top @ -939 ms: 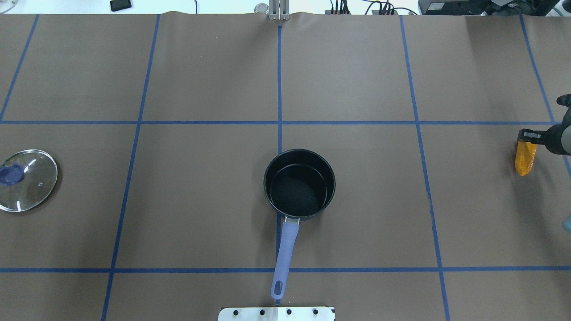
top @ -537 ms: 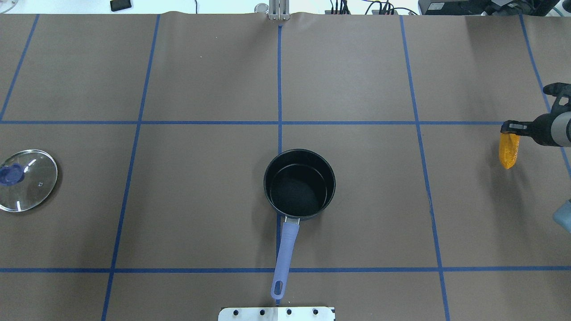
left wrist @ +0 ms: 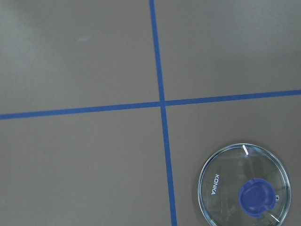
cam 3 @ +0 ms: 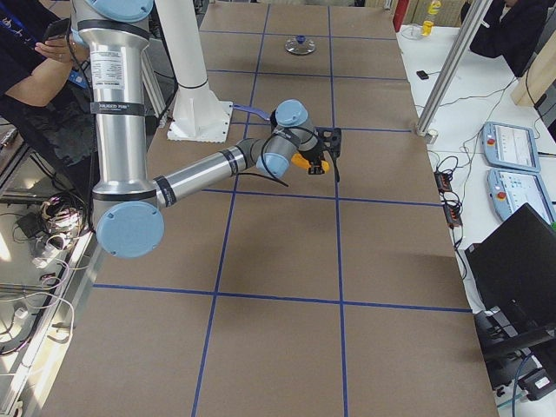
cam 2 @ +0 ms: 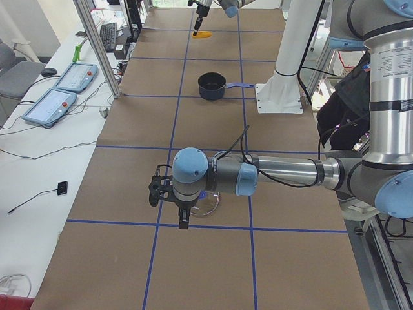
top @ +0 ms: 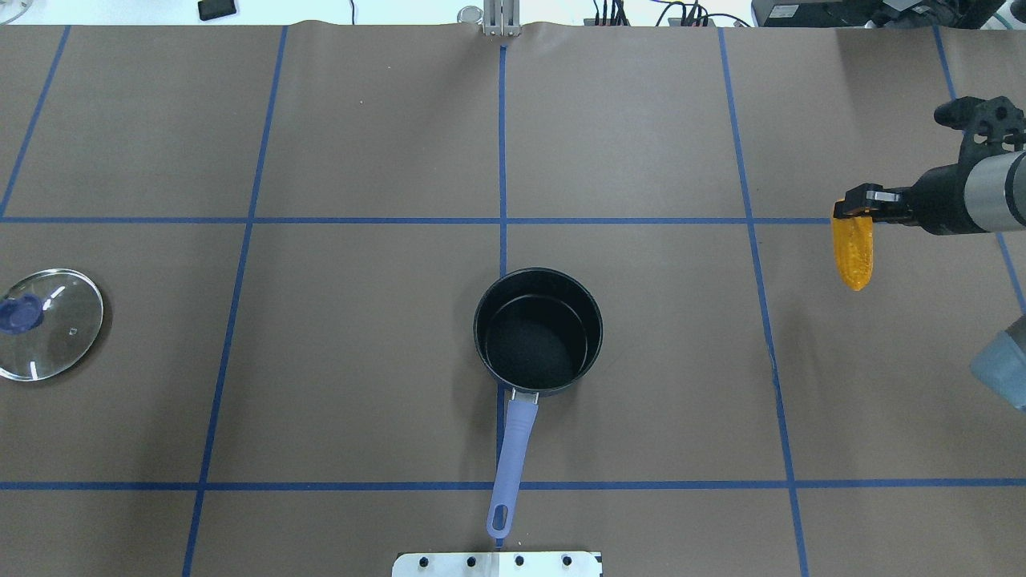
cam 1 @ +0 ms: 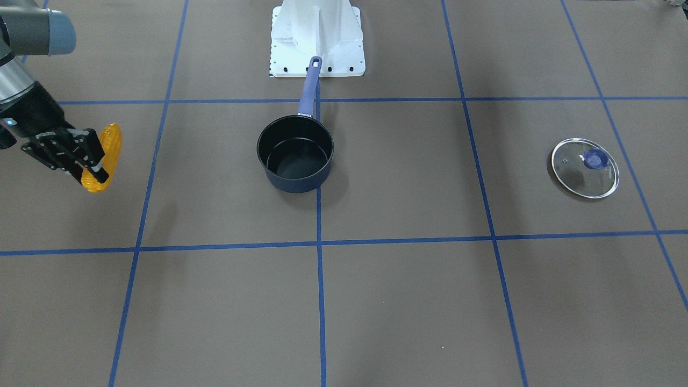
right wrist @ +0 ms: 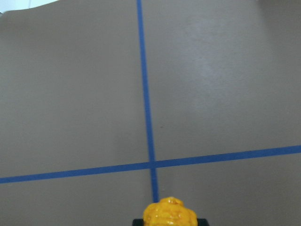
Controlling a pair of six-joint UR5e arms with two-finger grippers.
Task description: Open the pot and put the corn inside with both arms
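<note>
The dark navy pot (top: 537, 332) stands open at the table's middle, its purple handle (top: 510, 461) pointing at the robot's base; it also shows in the front view (cam 1: 294, 153). The glass lid (top: 48, 323) with a purple knob lies flat at the far left, and shows in the left wrist view (left wrist: 244, 190). My right gripper (top: 856, 210) is shut on the corn (top: 854, 250) and holds it above the table, well to the right of the pot; the corn is roughly level (cam 1: 102, 156). My left gripper (cam 2: 179, 210) hovers by the lid; I cannot tell its state.
The white pedestal base (cam 1: 317, 37) stands just behind the pot's handle. Blue tape lines (top: 502, 152) divide the brown table cover. Control tablets (cam 2: 61, 90) lie on a side bench, and a person (cam 3: 35, 61) stands near the robot.
My right gripper has carried the corn leftward toward the pot and a little away from the robot. Pot and lid have not moved.
</note>
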